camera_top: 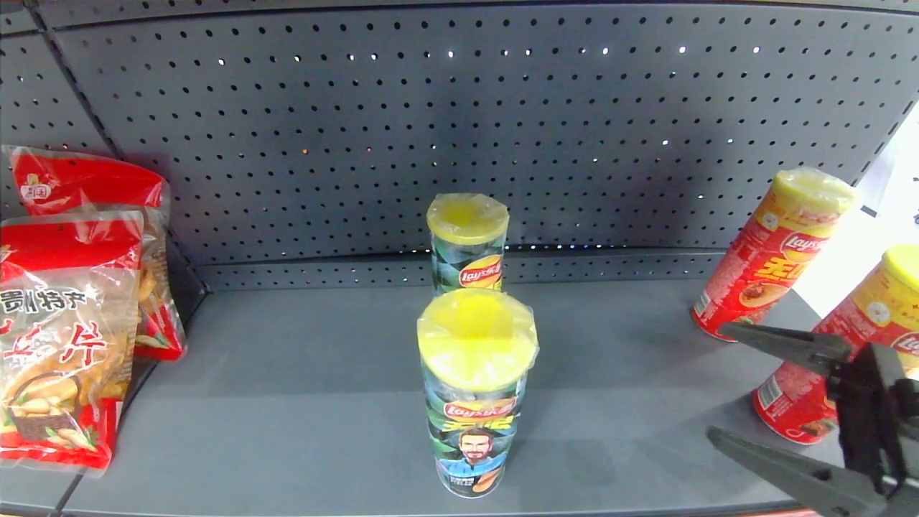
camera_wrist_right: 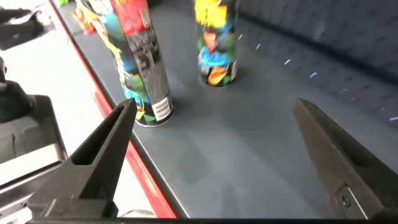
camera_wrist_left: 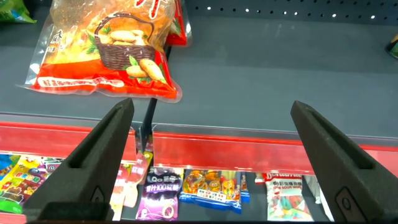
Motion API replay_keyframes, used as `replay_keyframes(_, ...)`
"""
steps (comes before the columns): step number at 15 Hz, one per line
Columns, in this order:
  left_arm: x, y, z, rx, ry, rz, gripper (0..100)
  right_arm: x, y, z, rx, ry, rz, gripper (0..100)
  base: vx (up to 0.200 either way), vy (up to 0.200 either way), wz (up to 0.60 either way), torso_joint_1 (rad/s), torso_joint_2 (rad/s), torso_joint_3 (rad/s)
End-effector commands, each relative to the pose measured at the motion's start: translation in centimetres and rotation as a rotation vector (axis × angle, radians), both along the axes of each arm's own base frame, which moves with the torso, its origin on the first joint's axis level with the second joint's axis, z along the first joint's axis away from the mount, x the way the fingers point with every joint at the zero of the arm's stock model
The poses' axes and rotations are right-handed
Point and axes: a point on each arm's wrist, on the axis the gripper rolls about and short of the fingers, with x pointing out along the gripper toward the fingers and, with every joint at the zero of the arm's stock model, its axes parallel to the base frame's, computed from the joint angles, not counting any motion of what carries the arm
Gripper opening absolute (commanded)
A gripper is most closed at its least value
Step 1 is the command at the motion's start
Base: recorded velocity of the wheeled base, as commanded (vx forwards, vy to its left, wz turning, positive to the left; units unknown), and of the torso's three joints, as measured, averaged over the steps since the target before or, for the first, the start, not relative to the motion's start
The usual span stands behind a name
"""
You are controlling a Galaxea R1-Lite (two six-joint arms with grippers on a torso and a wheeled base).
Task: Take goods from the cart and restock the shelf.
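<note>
On shelf, front chip can well left of right gripper, jaws spread

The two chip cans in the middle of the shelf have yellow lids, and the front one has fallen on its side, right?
Not quite. The front can is standing upright, not lying on its side, as the head view shows. The rest is right: it and the back can are in the middle of the shelf, and both have yellow lids.

Green chip can upright on shelf; 2nd can behind
</note>
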Motion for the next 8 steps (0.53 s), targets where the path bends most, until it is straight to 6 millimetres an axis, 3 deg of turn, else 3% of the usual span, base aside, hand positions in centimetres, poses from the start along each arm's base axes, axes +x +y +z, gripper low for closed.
replay_keyframes(1, 0.0, 0.0, 0.0, -0.001, 0.000, 0.000, 100, -3.5, -1.7, 1.6, 0.064, -0.148, -0.023, 100, 0.000, 0.000, 0.00, 0.000, 0.00, 0.000)
replay_keyframes(5, 0.0, 0.0, 0.0, -0.001, 0.000, 0.000, 100, -6.3, -3.2, 5.2, 0.156, -0.338, -0.075, 100, 0.000, 0.000, 0.00, 0.000, 0.00, 0.000)
replay_keyframes(8, 0.0, 0.0, 0.0, -0.001, 0.000, 0.000, 100, -8.2, -4.4, 5.1, 0.181, -0.384, -0.243, 100, 0.000, 0.000, 0.00, 0.000, 0.00, 0.000)
